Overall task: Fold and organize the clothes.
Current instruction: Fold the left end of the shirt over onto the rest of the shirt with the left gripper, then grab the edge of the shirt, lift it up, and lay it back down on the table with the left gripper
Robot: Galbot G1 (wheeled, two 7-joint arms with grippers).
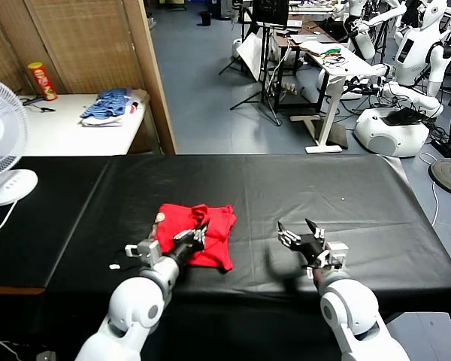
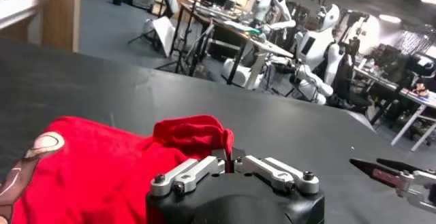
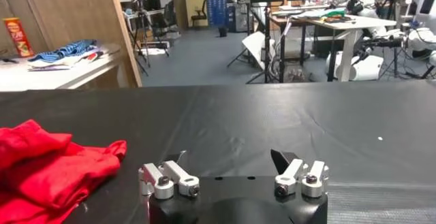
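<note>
The clothes are one red T-shirt (image 1: 182, 219), lying bunched up on the black table (image 1: 301, 184) left of the middle. A bit of brown-and-white print (image 2: 30, 161) shows at its left edge. My left gripper (image 1: 201, 231) is above the shirt's right part, shut, with a raised fold of red cloth (image 2: 194, 131) at its fingertips; in the left wrist view the gripper (image 2: 229, 156) pinches red fabric. My right gripper (image 1: 301, 229) hovers open over bare table to the shirt's right, holding nothing. The right wrist view has the gripper (image 3: 231, 157) apart from the shirt (image 3: 48, 167).
A white fan (image 1: 1, 143) stands at the table's far left corner. Behind it a white side table (image 1: 68, 131) carries a blue striped pile (image 1: 105, 105) and a red can (image 1: 41, 80). Desks, stands and other robots fill the room beyond.
</note>
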